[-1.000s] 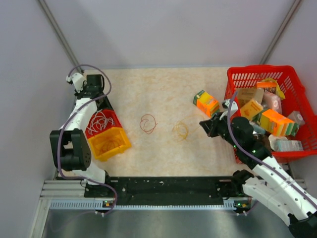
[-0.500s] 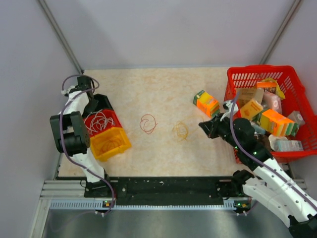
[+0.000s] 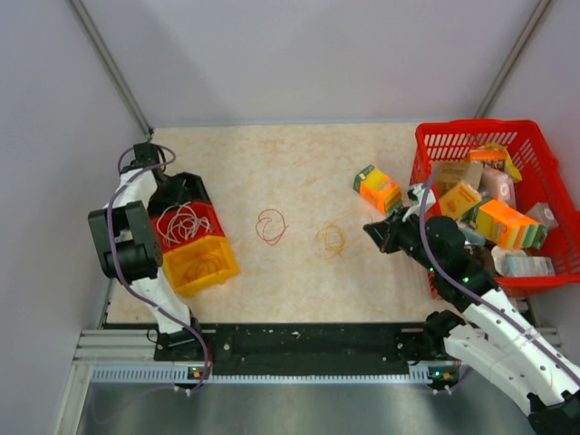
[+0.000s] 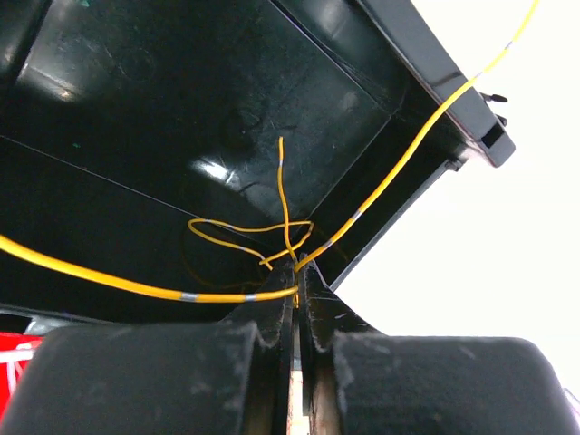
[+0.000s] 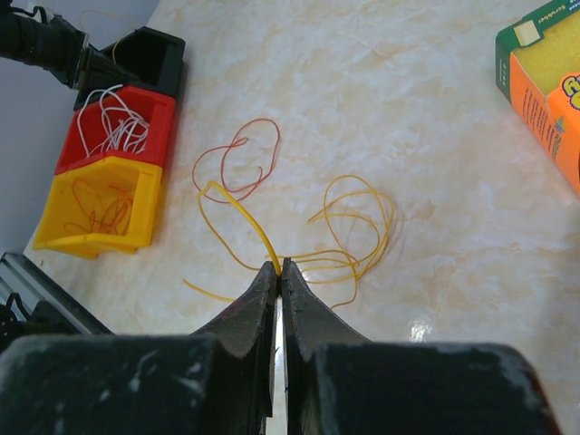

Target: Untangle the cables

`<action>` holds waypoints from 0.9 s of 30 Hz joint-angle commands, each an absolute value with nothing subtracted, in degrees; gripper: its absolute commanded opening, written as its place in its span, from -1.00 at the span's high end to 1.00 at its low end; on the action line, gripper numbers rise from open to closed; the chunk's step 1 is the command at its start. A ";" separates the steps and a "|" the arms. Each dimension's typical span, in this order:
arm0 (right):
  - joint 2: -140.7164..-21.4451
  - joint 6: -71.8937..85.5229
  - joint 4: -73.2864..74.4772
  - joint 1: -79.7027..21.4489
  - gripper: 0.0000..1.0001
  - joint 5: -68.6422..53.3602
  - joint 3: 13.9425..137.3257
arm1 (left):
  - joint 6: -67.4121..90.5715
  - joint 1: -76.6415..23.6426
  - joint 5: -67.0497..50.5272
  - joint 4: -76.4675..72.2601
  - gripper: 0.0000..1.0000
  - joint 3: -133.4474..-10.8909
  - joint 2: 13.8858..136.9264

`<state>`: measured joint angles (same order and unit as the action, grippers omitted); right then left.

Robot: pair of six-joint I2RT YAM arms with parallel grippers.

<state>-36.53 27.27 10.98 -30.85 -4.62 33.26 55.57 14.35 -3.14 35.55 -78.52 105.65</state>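
My left jaws are clenched on a grey-banded yellow wire (image 4: 390, 177) that trails off to both sides, with more of it curling inside the black bin (image 4: 136, 109) just ahead. My right jaws pinch a strand of the yellow tangle (image 5: 353, 227), whose loops lie on the tabletop (image 5: 381, 82) ahead-right. A red wire loop (image 5: 237, 154) sits ahead-left.
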 commanded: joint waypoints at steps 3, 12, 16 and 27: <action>-36.74 27.77 7.82 -30.15 1.00 -5.45 33.05 | 57.92 16.00 -5.63 34.72 0.56 -76.55 101.61; -37.35 27.95 7.47 -30.15 1.00 -6.86 33.31 | 53.71 16.08 -8.17 36.03 -0.29 -77.95 94.58; -37.18 28.21 7.56 -30.15 1.00 -6.94 33.22 | 51.86 16.08 -11.51 37.18 -0.32 -79.10 91.77; -37.62 28.30 7.47 -30.15 1.00 -8.00 33.66 | 39.38 21.16 -7.71 33.42 -0.50 -76.38 82.18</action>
